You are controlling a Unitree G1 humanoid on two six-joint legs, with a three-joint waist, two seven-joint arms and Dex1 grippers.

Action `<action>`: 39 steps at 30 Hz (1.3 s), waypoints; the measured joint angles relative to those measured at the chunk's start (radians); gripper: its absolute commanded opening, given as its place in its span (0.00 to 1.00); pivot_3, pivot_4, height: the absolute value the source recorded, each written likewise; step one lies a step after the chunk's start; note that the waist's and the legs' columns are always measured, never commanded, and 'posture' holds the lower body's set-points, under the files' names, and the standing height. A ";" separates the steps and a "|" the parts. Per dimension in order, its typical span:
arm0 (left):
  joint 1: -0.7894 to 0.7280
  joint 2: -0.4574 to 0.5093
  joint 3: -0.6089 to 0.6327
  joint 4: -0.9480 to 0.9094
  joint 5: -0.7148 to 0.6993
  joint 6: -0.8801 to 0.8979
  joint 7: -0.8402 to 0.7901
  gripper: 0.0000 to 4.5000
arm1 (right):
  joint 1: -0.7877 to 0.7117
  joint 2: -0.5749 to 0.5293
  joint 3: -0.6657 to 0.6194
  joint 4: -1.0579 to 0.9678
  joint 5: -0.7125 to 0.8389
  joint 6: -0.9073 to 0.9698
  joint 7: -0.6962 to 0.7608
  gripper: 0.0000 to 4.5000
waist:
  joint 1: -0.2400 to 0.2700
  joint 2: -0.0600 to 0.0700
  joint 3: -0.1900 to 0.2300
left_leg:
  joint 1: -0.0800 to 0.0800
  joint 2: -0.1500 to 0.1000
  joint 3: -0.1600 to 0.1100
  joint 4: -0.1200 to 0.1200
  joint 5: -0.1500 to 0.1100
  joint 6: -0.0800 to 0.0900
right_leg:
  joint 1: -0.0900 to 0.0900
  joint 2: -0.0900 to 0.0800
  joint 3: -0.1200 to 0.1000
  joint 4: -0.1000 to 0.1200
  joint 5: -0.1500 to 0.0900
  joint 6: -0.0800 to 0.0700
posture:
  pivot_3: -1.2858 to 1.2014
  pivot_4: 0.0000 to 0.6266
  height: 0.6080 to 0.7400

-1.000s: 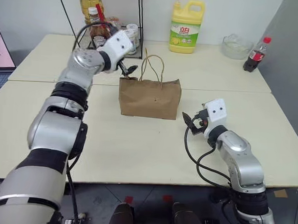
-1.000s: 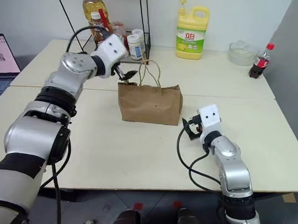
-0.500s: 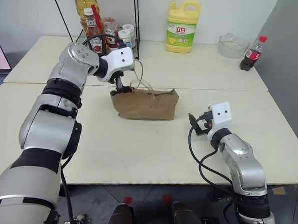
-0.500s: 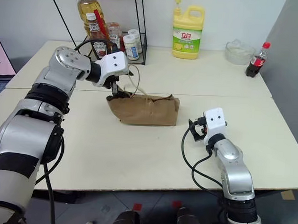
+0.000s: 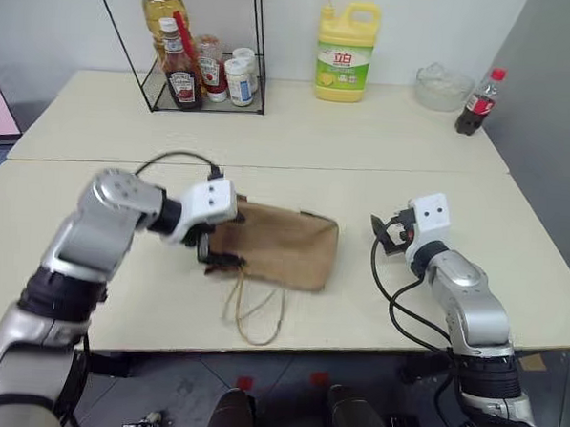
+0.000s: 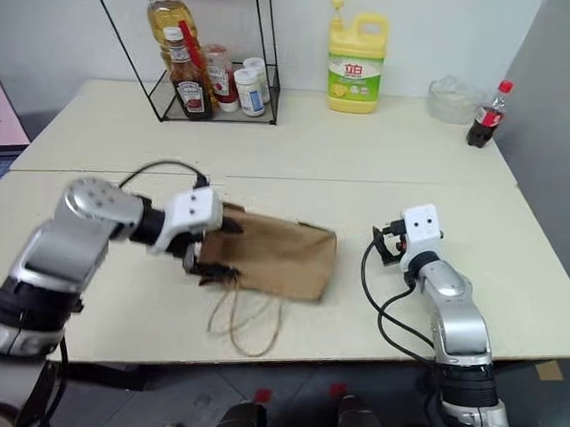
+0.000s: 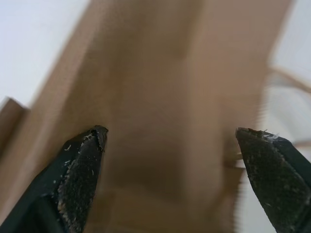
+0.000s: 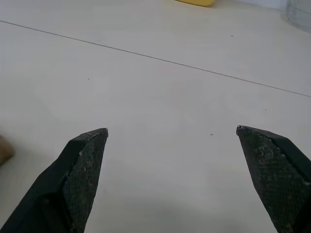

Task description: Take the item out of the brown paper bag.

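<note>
i'm keeping my left hand [image 5: 223, 260] spread at the left side of the brown paper bag [image 5: 281, 246] lying mid-tabletop [image 5: 385, 133]; item presumably hidden inside, but i'm not reaching in yet; right hand [image 5: 382, 236] spread, idle.

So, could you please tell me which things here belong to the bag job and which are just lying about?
Belong to the job:
brown paper bag, lying on its side
left end effector, open at the bag
right end effector, open

Lying about:
yellow detergent jug
cola bottle
wire rack of bottles
clear bowl
</note>
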 measured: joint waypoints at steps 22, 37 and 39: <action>-0.029 0.097 0.042 0.134 -0.127 -0.620 -0.149 1.00 | 0.077 -0.250 0.048 -0.129 0.165 0.004 0.369 0.99 | 0.015 0.000 0.000 | 0.001 0.000 0.002 -0.001 0.000 0.001 | -0.001 0.000 0.001 0.000 -0.001 -0.001 | 0.52 0.24 1.00; 0.041 -0.008 -0.098 0.246 -0.050 -1.144 -0.203 1.00 | 0.142 -0.522 0.204 -0.264 0.233 -0.077 0.767 0.99 | 0.016 0.000 0.000 | 0.002 0.000 0.001 0.000 0.000 0.001 | 0.000 0.000 0.001 0.000 -0.001 0.000 | 0.52 0.24 1.00; 0.041 -0.024 -0.114 0.264 -0.032 -1.182 -0.193 1.00 | 0.142 -0.520 0.219 -0.264 0.229 -0.087 0.768 0.99 | 0.016 -0.001 0.000 | 0.002 0.000 0.001 0.001 0.000 0.001 | 0.001 0.000 0.001 0.000 -0.001 0.000 | 0.52 0.24 1.00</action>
